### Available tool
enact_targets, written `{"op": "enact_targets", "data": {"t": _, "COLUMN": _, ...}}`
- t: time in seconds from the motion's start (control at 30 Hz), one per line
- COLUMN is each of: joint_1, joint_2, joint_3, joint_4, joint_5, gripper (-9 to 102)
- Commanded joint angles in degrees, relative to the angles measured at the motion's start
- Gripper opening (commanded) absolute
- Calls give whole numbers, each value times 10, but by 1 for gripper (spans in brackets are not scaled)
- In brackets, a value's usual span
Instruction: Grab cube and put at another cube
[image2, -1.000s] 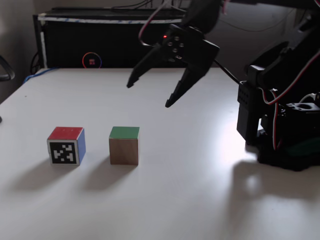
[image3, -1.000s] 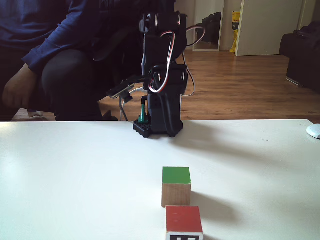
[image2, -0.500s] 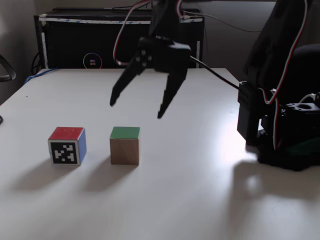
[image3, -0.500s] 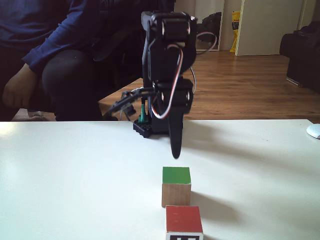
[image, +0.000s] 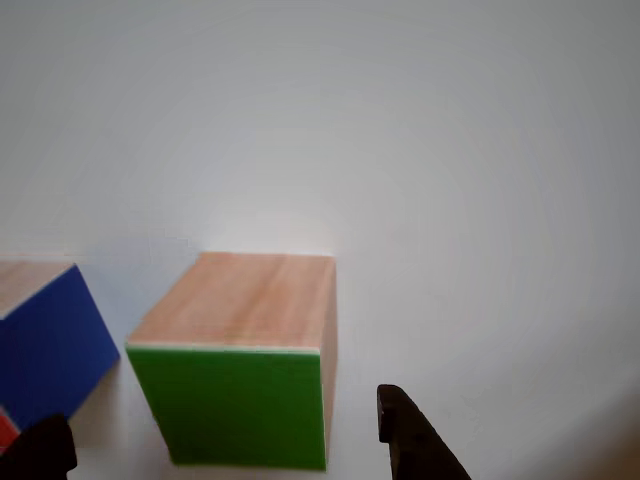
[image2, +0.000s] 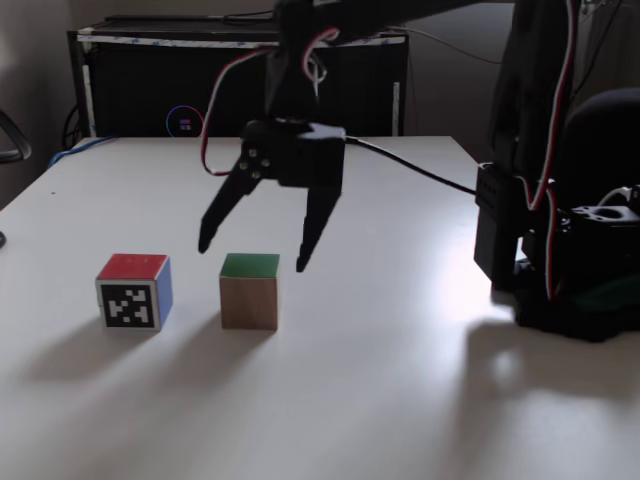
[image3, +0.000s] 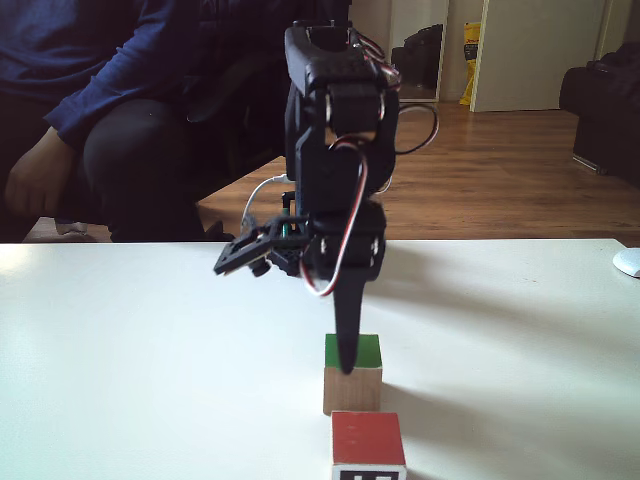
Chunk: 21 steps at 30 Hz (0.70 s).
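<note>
End effector: I see the end effector (image2: 250, 256) spread wide and holding nothing, hovering above the cube (image2: 249, 291) with one fingertip on each side in a fixed view.
Cube: the green-topped cube (image: 237, 361) sits on the white counter (image2: 400, 380), just beside another cube (image2: 134, 291) but apart from it.
Risk, neighbour: the gap between the two blocks looks narrow to me — the finger on that side, at the lower left in the other view (image: 40, 450), could land on another cube (image: 45, 345) or shove it.
Risk, alignment: the other fixed view shows a finger in line with the cube (image3: 352, 373), so I can't judge depth — a descent off centre could tip the block.
Risk, grip: smooth wood may slip if I close on an edge rather than flat faces.
</note>
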Motion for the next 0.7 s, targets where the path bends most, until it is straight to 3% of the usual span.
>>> {"op": "enact_targets", "data": {"t": 0.0, "joint_1": 0, "joint_2": -11, "joint_3": -27, "joint_4": -15, "joint_5": 7, "gripper": 46}}
{"op": "enact_targets", "data": {"t": 0.67, "joint_1": -29, "joint_2": -60, "joint_3": -46, "joint_4": -37, "joint_5": 33, "gripper": 40}}
